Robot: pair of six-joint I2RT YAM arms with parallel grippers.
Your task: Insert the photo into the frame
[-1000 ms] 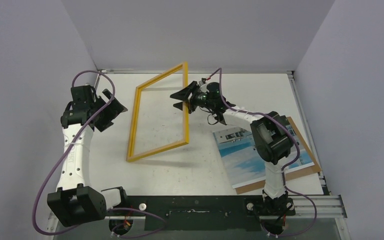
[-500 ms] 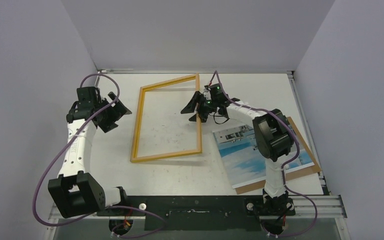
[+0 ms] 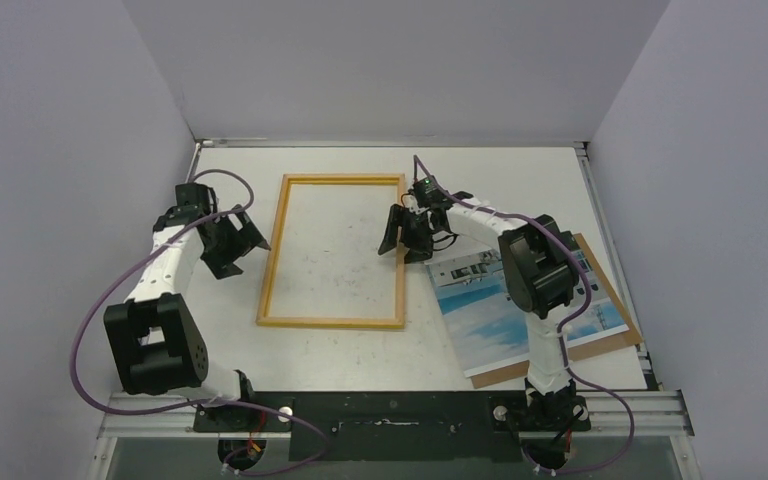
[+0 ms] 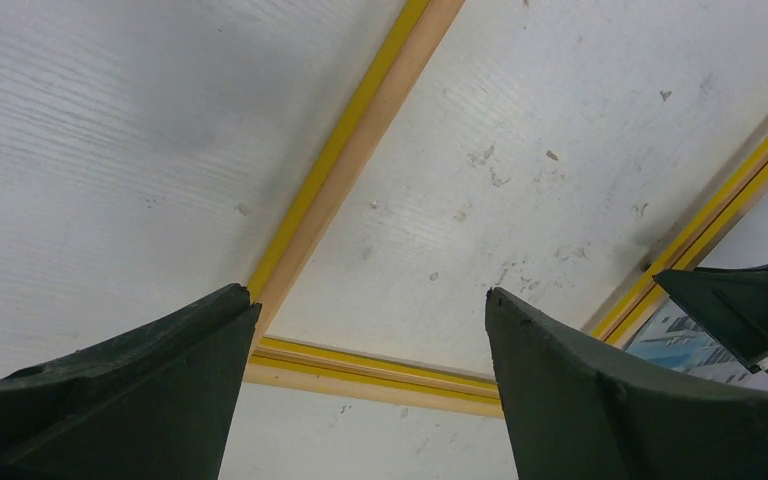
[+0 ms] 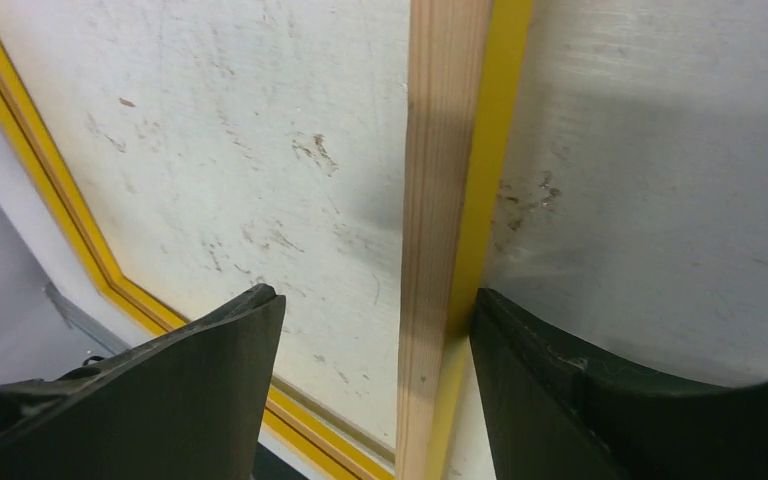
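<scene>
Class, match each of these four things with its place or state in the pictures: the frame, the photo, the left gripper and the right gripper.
Column one:
1. frame
2. photo
3. left gripper
4. right gripper

Column two:
A. open, astride the frame's right rail
B. lying on the brown backing board
C. flat on the table, nothing in it
D. open, beside the frame's left rail, holding nothing

Pairs: 1-C, 2-B, 3-D, 4-A.

frame (image 5: 428, 200): bare grained wood, matt yellow painted edge
table (image 5: 660, 150): white, matt, scuffed, faintly ribbed
right claw (image 5: 375, 297): black plastic, matt, slightly grainy
photo (image 3: 480, 310): printed paper
board (image 3: 610, 343): brown, matt
</scene>
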